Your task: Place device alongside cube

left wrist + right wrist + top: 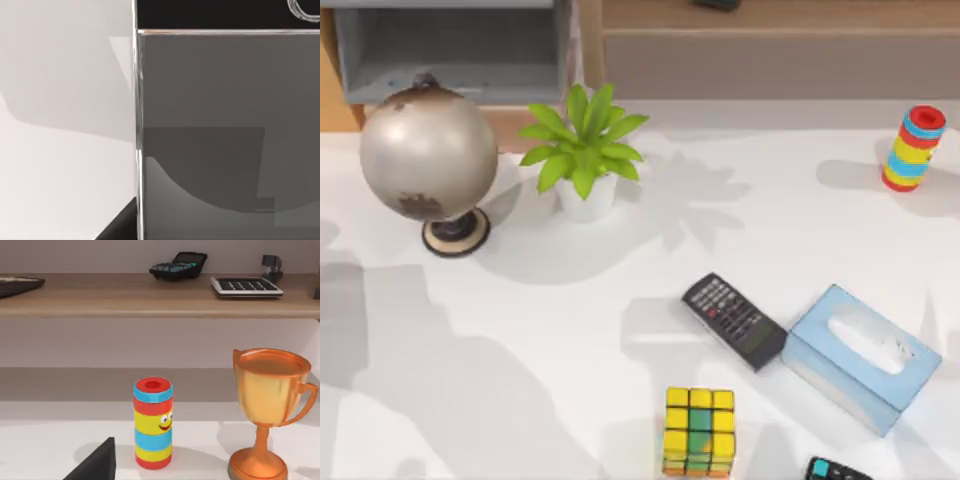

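Cannot tell either gripper's state. Black remote (734,321) flat on the white table (520,380), just beside the blue tissue box (861,357), apart from the cube (699,431), itself just inside the near edge. Dark gadget (835,470) mostly cropped.

Matte black, wedge-shaped end effector (95,465) finger, plain and unmarked.

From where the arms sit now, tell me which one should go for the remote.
Right, probably. The black remote lies right of the table's middle, beside the light-blue tissue box, up and right of the puzzle cube. The right wrist view faces the striped toy at the table's right, so that arm looks nearer.
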### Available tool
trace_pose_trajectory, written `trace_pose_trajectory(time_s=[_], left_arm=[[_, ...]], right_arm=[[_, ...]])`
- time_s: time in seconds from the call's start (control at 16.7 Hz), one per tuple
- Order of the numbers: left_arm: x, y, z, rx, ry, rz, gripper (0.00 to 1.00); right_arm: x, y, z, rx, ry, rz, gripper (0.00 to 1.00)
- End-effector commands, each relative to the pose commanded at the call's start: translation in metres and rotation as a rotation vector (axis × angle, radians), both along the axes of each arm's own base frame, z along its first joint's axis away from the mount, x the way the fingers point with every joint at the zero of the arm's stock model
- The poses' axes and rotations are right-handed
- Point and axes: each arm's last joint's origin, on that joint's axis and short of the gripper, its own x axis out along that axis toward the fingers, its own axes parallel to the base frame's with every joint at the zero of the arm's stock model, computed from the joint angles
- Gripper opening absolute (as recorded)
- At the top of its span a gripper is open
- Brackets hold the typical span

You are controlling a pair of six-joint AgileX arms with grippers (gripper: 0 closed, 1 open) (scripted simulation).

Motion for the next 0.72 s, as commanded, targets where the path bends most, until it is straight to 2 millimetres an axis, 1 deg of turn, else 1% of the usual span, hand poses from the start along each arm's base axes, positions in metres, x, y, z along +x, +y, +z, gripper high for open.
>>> trace_pose_trajectory(time_s=[0.12, 0.3, 0.48, 0.72], left_arm=[[0.003, -0.007, 0.016, 0.026, -0.035, -0.003, 0.00], [0.004, -0.027, 0.035, 0.056, -0.061, -0.013, 0.00], [0.000, -0.056, 0.046, 0.069, -0.052, -0.026, 0.00], [-0.014, -0.102, 0.051, 0.066, 0.001, -0.035, 0.00]], right_arm=[[0.000, 0.000, 0.000, 0.000, 0.000, 0.000, 1.00], [0.000, 0.000, 0.000, 0.000, 0.000, 0.000, 1.00], [0.000, 0.000, 0.000, 0.000, 0.000, 0.000, 1.00], [0.000, 0.000, 0.000, 0.000, 0.000, 0.000, 1.00]])
